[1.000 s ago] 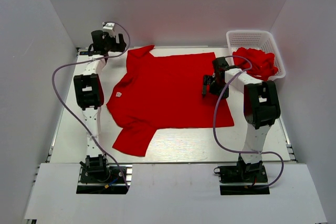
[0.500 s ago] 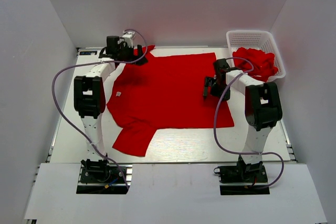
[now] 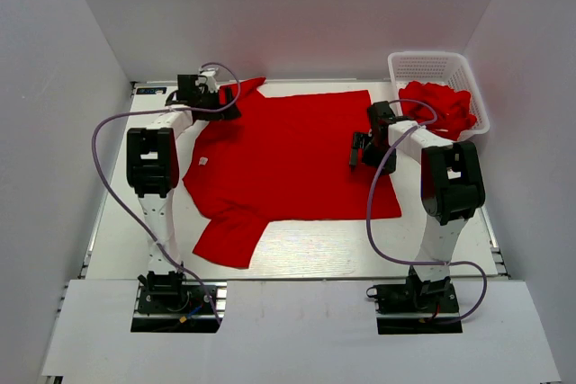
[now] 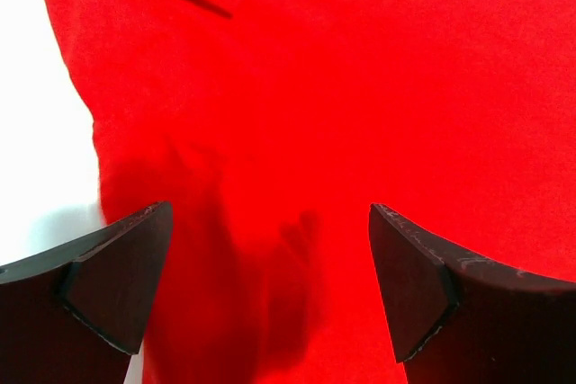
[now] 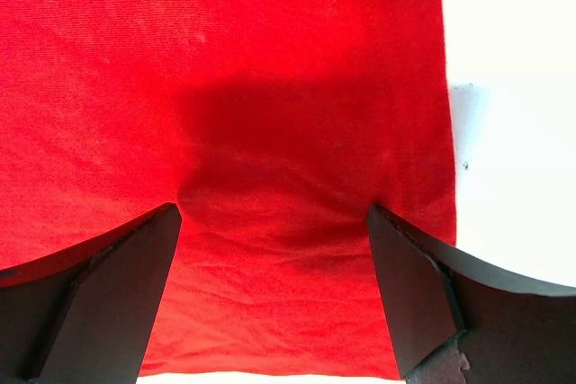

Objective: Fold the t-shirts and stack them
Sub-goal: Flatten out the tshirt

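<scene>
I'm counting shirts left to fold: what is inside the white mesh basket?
Crumpled red cloth fills the near part of the white basket. How many shirts that is cannot be told: it is bunched and hides whatever lies underneath.

You get bright, even overhead light, white table [image 3: 315,249] nearly blown out, soft dark shadows on the red t-shirt [image 5: 270,60] in both wrist views

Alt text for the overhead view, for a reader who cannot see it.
A red t-shirt lies flat on a table, the jaws of the left arm at its far sleeve and those of the right arm over its hem. More red shirts sit in a white basket far right.
</scene>
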Controlling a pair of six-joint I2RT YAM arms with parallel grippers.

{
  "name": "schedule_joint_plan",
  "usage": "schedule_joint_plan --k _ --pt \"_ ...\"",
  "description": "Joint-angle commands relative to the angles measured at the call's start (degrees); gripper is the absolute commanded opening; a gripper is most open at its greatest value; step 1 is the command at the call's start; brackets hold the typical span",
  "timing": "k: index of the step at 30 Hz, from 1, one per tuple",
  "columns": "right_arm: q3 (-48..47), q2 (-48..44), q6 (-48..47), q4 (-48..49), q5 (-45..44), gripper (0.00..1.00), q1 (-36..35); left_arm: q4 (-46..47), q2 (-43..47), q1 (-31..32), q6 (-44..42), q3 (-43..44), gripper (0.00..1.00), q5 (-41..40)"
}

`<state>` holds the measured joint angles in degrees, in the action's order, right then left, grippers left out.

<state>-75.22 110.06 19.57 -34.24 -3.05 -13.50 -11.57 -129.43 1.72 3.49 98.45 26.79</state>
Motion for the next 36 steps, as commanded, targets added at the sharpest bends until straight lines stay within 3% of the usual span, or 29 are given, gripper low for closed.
schedule_joint_plan --k 1,4,13,19,26,36 --pt "-0.1 -1.52 0.56 -1.27 -2.04 0.9 0.58 -0.81 -4.51 0.31 0.38 3.49 1.0 0.99" --pt "-0.54 -0.99 0.81 -1.79 -3.37 0.9 0.66 -3.27 -9.17 0.31 0.91 8.58 1.0 1.6" --pt "-2.03 0.85 0.56 -3.2 -4.95 0.9 1.1 -9.08 -13.66 -0.22 -0.49 15.98 1.0 -14.91" --pt "-5.36 3.14 -0.15 -3.29 -4.69 0.9 1.1 -11.37 -17.87 -0.22 -1.29 24.49 1.0 -17.63" --pt "-10.29 5.78 -1.2 -2.76 -4.51 0.9 1.54 -12.77 -20.07 -1.36 4.78 29.59 1.0 -20.46" --pt "-13.81 -0.88 -7.0 -1.09 -2.4 0.9 1.1 -11.54 -14.73 -1.36 6.45 34.79 1.0 -18.97"
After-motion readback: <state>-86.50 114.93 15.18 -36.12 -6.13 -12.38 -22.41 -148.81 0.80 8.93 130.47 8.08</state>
